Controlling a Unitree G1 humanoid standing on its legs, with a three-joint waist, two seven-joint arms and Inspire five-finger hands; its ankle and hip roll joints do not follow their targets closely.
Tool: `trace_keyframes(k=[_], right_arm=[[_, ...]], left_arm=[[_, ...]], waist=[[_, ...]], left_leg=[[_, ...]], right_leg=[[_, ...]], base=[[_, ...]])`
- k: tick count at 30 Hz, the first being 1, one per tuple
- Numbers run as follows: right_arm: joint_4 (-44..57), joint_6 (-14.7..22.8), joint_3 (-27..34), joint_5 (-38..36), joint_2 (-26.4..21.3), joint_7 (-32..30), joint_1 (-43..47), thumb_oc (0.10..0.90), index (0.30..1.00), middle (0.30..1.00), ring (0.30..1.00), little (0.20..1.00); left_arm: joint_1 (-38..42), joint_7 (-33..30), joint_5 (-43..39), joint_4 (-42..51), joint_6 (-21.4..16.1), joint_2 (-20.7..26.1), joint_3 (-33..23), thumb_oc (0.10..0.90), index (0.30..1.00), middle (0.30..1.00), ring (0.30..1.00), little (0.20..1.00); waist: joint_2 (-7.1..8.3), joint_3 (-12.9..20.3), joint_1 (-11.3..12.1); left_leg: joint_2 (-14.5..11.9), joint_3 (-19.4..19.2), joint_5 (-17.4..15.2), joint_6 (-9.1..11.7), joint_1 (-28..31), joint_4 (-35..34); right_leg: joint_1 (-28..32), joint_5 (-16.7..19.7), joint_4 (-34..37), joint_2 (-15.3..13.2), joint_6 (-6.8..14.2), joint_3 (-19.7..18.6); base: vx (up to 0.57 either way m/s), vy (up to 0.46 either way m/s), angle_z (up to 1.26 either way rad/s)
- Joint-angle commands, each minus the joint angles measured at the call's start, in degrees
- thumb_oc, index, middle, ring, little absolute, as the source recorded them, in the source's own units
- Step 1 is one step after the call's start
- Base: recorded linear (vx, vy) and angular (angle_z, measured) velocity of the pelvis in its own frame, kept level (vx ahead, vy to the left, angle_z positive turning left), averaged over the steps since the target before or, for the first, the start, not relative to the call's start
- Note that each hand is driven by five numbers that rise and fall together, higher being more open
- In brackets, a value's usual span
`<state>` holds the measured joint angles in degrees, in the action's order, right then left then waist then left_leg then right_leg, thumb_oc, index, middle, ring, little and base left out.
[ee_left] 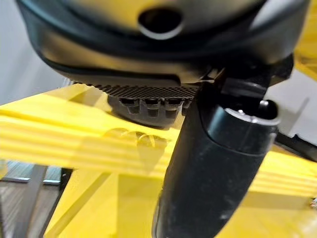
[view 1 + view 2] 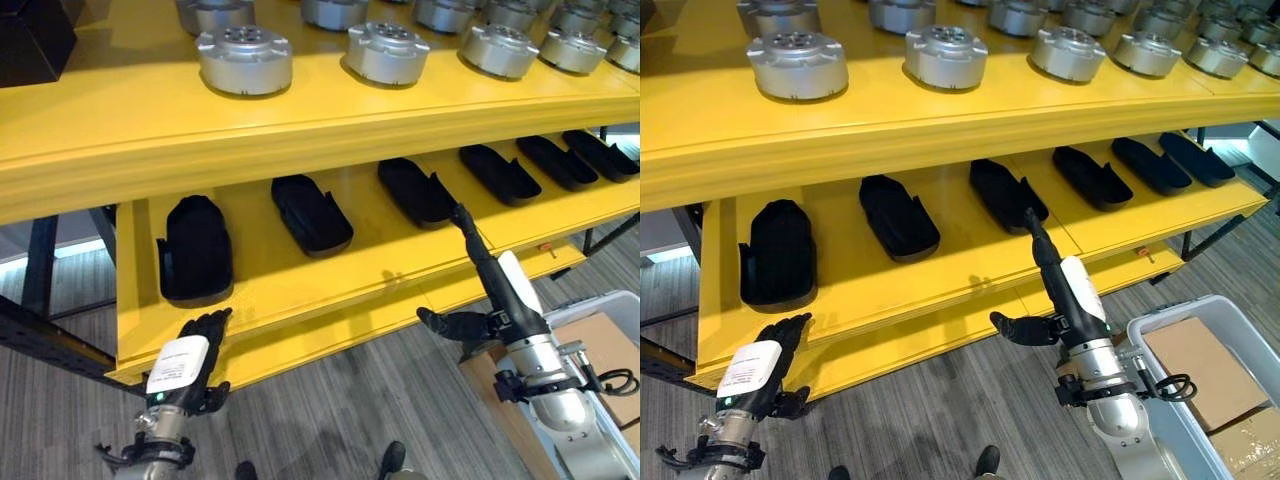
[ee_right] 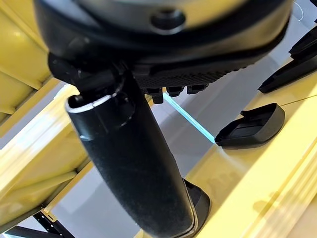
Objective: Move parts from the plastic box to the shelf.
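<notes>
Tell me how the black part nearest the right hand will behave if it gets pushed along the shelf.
The black part looks like rigid moulded plastic, so it probably keeps its shape. It lies flat and low on the yellow shelf, so it should slide rather than tip or roll. It is probably light.

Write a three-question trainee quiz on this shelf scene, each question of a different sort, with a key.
1. True or false: the right hand reaches with straight fingers to a black part on the lower shelf.
2. Which things stand on the upper shelf? A) round silver parts B) black parts C) cardboard
3. Fill in: the left hand is at the lower shelf's ____ edge.

Key: 1 true; 2 A; 3 front.
</notes>
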<state>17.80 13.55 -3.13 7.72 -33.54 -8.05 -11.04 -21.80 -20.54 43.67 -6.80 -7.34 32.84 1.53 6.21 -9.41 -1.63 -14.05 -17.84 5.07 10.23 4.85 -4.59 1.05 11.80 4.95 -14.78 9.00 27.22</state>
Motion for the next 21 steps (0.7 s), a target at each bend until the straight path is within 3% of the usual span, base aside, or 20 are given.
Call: trace_keyframes(k=[1, 9, 21], right_arm=[[4.97, 4.99, 4.24, -1.86, -0.39, -3.67, 7.32, 0.900, 1.000, 1.000, 1.000, 1.000], [4.65, 4.76, 4.01, -2.07, -0.31, -3.63, 7.63, 0.900, 1.000, 1.000, 1.000, 1.000], [4.31, 4.70, 2.68, -2.21, -0.50, -4.00, 9.20, 0.900, 1.000, 1.000, 1.000, 1.000]], left_arm=[[5.21, -4.19, 1.87, 1.57, 0.84, 2.03, -3.36, 0.900, 1.000, 1.000, 1.000, 1.000], [6.75, -5.41, 2.94, -2.32, 2.74, 1.55, -3.51, 0.900, 1.000, 1.000, 1.000, 1.000], [11.87, -5.39, 3.83, -9.11, 4.80, 0.82, 0.75, 0.900, 1.000, 1.000, 1.000, 1.000]], waist=[[1.27, -0.02, -0.10], [1.34, 0.07, -0.23], [1.50, 0.46, -1.04]], left_leg=[[0.12, -2.42, -6.38, -2.84, 4.57, -0.41], [0.05, -2.62, -6.39, -2.79, 4.73, -0.41], [-0.09, -3.15, -6.48, -2.68, 5.19, -0.41]], right_leg=[[4.08, -3.11, -3.07, -1.88, 3.68, 1.73], [4.03, -3.06, -3.10, -1.88, 3.65, 1.62], [3.94, -3.09, -3.15, -1.89, 3.61, 1.17]], base=[[0.00, 0.000, 0.00], [0.00, 0.000, 0.00], [0.00, 0.000, 0.00]])
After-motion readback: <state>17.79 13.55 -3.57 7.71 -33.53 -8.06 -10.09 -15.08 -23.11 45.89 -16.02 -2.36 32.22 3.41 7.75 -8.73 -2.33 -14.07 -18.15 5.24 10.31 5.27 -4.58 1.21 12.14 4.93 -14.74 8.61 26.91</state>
